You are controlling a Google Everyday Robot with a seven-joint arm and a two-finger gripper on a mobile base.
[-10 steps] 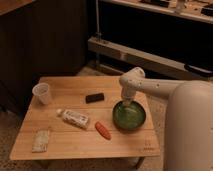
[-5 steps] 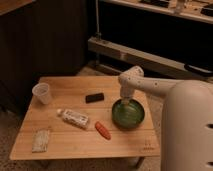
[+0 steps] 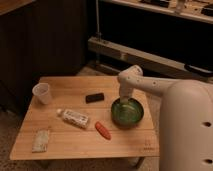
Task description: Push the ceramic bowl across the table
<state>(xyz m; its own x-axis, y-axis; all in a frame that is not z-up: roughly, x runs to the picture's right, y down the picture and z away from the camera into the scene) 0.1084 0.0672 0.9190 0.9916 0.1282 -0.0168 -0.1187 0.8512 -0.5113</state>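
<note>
Light wood table (image 3: 75,141), green ceramic bowl (image 3: 132,116) on it, gripper (image 3: 123,102) closed, tip just inside bowl's far rim.

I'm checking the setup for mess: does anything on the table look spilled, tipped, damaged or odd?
A bottle lies on its side. The ceramic bowl sits upright and whole on the table, with the gripper inside it near its far rim. The plastic cup stands upright at the left edge; no spill shows.

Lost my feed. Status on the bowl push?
Gripper shut, down at far rim of bowl. Bowl at table end nearest robot. Orange thing close beside it, black thing beyond.
</note>
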